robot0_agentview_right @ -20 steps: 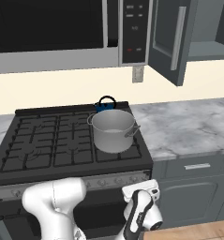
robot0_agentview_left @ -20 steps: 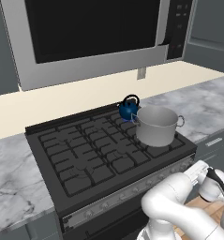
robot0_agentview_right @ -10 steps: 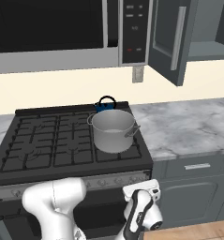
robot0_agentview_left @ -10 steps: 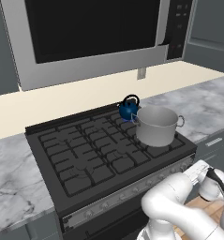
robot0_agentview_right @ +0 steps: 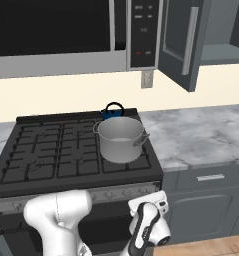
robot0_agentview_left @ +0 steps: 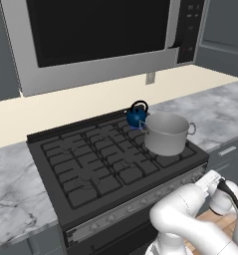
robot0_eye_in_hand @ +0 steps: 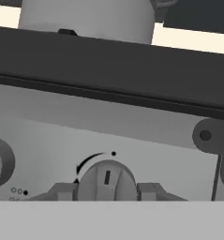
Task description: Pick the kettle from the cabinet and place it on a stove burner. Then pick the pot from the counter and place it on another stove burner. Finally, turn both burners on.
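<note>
Kettle (robot0_agentview_left: 136, 117) sits on the stove's back-right burner, pot (robot0_agentview_left: 166, 133) on the front-right burner (robot0_agentview_left: 176, 156) just before it; the pincer (robot0_eye_in_hand: 107, 191) brackets a silver knob (robot0_eye_in_hand: 107, 180), fingers (robot0_eye_in_hand: 62, 192) flanking it, contact unclear.

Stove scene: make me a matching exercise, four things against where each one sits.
Things:
1. kettle
2. pot
3. cabinet door
4. end effector

Places:
A. front right burner
B. either side of a stove knob
C. back right burner, behind the pot
D. swung open, right of the microwave

Pairs: 1-C, 2-A, 3-D, 4-B
</note>
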